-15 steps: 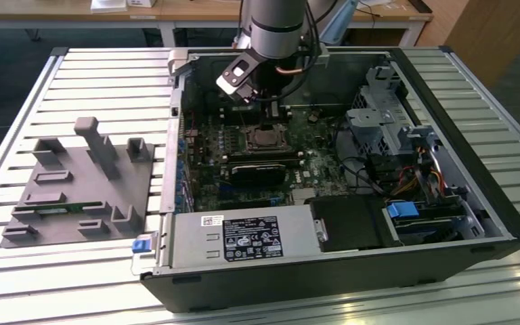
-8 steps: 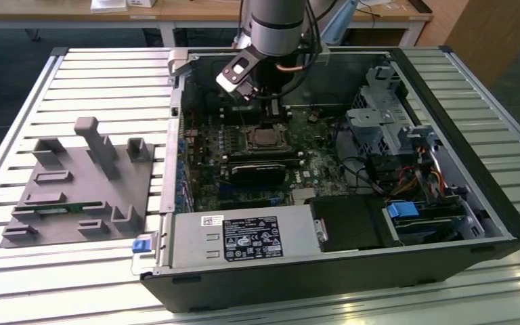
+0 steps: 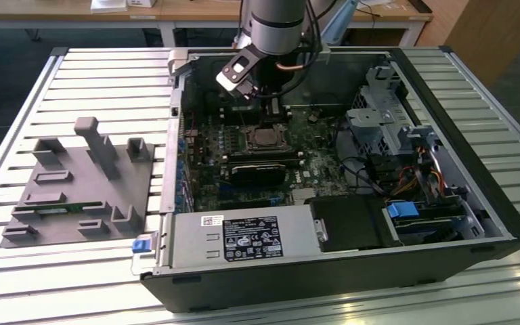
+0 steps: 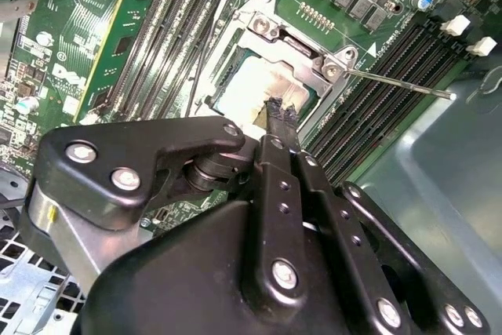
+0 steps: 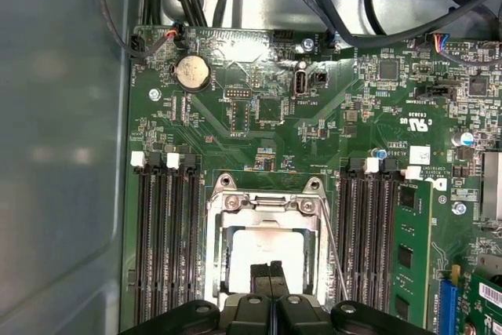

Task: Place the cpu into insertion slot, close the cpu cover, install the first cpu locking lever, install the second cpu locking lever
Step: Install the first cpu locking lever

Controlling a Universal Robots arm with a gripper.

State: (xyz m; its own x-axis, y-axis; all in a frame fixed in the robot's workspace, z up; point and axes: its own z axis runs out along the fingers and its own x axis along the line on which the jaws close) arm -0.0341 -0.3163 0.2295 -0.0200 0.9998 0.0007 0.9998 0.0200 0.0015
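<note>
The cpu lies in the insertion slot, its pale metal top showing through the window of the cpu cover. The silver cover frame lies down over the chip. A thin locking lever sticks out slanted from one side of the socket, also seen as a rod. A second thin lever runs along the opposite side. My gripper hangs just above the chip's edge, black fingers shut together with nothing between them. In the exterior view the gripper is inside the case behind the socket.
The open computer case lies on a slatted metal table. Memory slots flank the socket, with a long black block in front of it. A grey power supply, cables and a grey fixture are nearby.
</note>
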